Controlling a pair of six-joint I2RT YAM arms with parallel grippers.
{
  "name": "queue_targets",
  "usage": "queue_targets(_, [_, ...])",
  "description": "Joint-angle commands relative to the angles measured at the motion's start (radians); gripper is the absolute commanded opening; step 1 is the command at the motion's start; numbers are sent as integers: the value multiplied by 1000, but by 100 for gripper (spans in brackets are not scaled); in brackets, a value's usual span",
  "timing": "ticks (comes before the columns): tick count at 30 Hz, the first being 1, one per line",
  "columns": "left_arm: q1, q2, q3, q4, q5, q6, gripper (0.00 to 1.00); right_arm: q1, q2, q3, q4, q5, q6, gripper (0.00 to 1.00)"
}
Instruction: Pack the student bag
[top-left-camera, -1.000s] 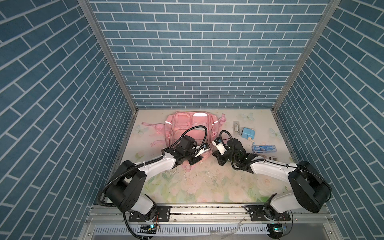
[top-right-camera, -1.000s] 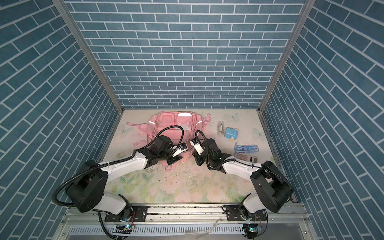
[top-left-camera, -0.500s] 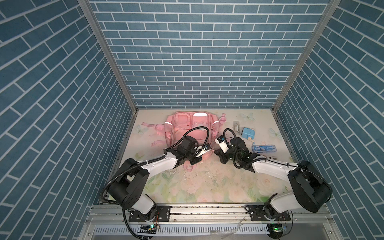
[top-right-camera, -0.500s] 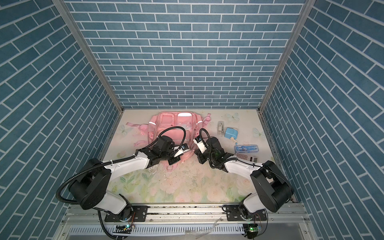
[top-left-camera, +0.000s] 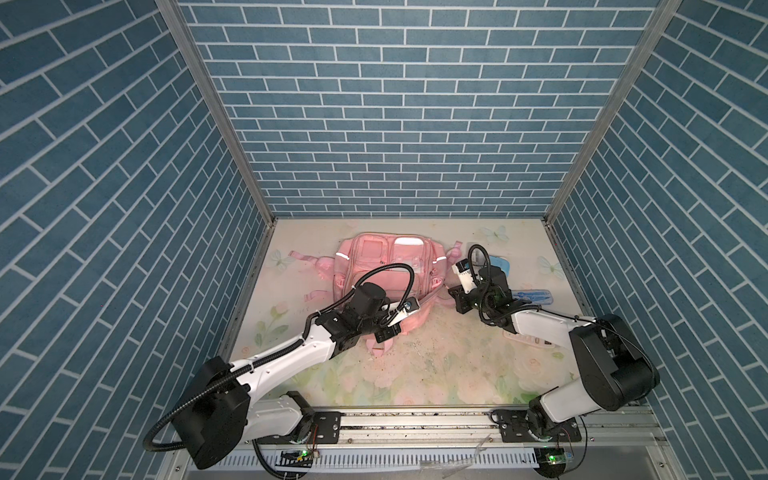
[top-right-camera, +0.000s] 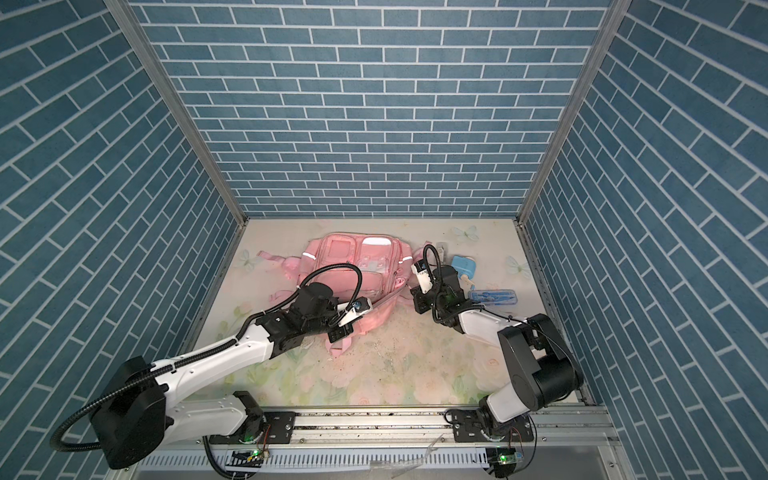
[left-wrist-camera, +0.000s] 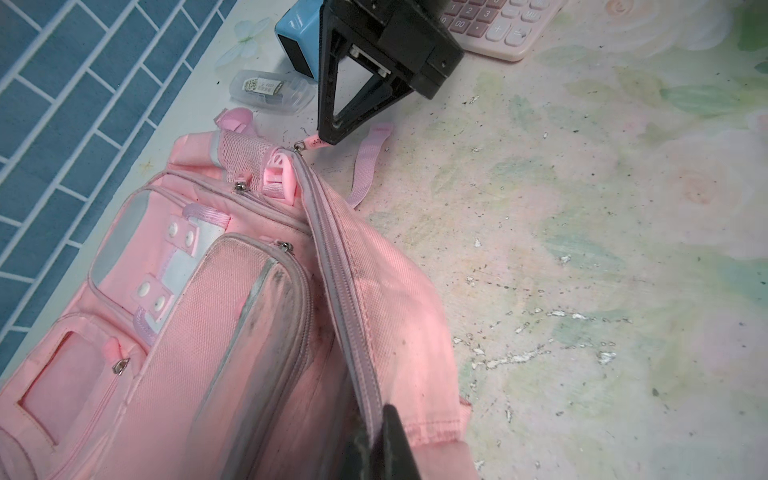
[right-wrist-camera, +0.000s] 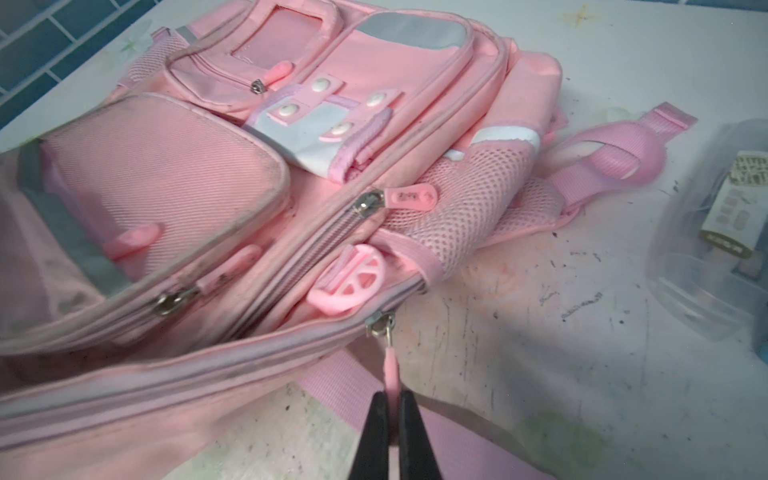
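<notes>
At the back of the floral tabletop (top-left-camera: 415, 365), in both top views, you have the student bag (top-left-camera: 386, 266) lying pockets-up between your two arms, nearer the left one. Your left arm stretches out low from its base, and the left gripper (top-left-camera: 388, 332) is down on the bag's near edge. Your right arm is folded, its forearm running low across to the bag's right-hand corner, where the right gripper (top-right-camera: 417, 301) sits just beside the fabric.

From the left wrist camera, your left gripper (left-wrist-camera: 374, 419) is pinched tight on the seam of the main zip (left-wrist-camera: 336, 270). The zip's long line runs straight away from it to the zip pull (left-wrist-camera: 313, 142), which the right gripper's tip has hold of. The teeth between the two look open. A calculator (left-wrist-camera: 494, 25), a blue box (left-wrist-camera: 297, 37) and a clear case (left-wrist-camera: 270, 89) lie loose beyond, not packed.

From the right wrist camera, your right gripper (right-wrist-camera: 392, 395) is clamped narrow on the pink pull tab, with the metal slider (right-wrist-camera: 380, 326) just ahead of it at the end of the track.

So the move turns on this line. To open the bag, you'd likely draw the slider along the zip away from the left gripper, which anchors the far end. Keep the pull in line with the track; a sideways tug could slip the tab.
</notes>
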Motion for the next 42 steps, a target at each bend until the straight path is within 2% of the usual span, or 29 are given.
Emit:
queue_targets(1, [-33, -49, 2, 18, -16, -30, 0, -24, 24, 48, 6, 63, -25, 0])
queue_targets(9, [-111, -45, -15, 41, -58, -93, 0, -25, 57, 100, -49, 47, -24, 0])
queue_targets(10, [-118, -45, -18, 51, -65, -109, 0, -26, 56, 111, -68, 52, -16, 3])
queue_targets(13, [-145, -32, -13, 63, -135, -189, 0, -24, 36, 163, -192, 36, 11, 29])
queue_targets(15, [-161, -20, -4, 63, -173, -238, 6, -24, -5, 170, -257, 51, 41, 37])
queue_targets(16, [-168, -17, 0, 66, -185, -264, 14, -24, -39, 157, -271, 65, 52, 41])
queue_targets(17, [-172, -20, 3, 72, -201, -299, 29, -24, -79, 139, -278, 73, 63, 44])
queue_targets(19, [-174, -31, 11, 78, -229, -367, 46, -24, -163, 103, -292, 81, 72, 50])
queue_targets(23, [-168, -71, 33, 61, -322, -489, 69, -23, -330, 56, -327, 38, 70, 56])
queue_targets(26, [-137, -72, 97, -17, -354, -568, 72, -13, -430, 36, -362, 29, 54, 58])
queue_targets(28, [-102, -59, 144, -83, -376, -669, 74, -3, -474, 22, -373, 34, 31, 59])
queue_targets(32, [3, -12, 206, -198, -270, -815, 74, 34, -522, 24, -389, 52, -7, 61])
queue_targets(34, [32, 14, 223, -230, -229, -828, 74, 60, -521, 31, -379, 74, -36, 63])
queue_targets(38, [32, 89, 249, -247, -238, -802, 74, 94, -490, 68, -380, 96, -79, 63])
queue_targets(42, [23, 208, 340, -292, -236, -796, 73, 99, -456, 84, -356, 117, -114, 63])
